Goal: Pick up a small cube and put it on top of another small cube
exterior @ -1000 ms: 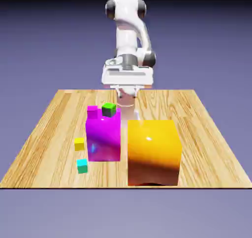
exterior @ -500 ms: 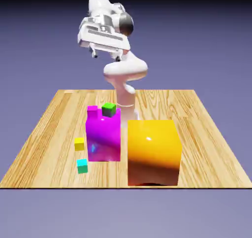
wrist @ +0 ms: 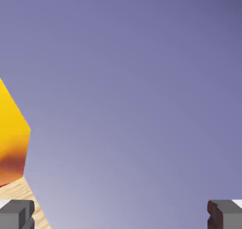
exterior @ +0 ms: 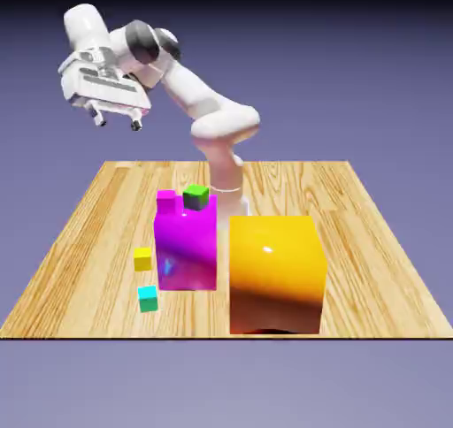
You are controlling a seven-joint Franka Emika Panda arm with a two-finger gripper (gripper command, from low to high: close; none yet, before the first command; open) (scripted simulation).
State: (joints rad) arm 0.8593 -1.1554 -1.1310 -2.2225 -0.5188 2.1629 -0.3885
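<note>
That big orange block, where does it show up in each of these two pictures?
Exterior view: the big orange block stands at the table's near edge, right of the middle, beside the magenta block.
Hand view: only a corner of it shows at the left edge, above a sliver of wood.
Shared landmark: the wooden table, whose corner shows at the hand view's lower left.

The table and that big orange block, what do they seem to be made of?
The table looks like varnished wood: pale planks with darker grain lines. The orange block looks like glossy plastic or lacquer: a bright highlight on its front and a mirrored dark band below. Both are rendered, so that is only their look.
</note>
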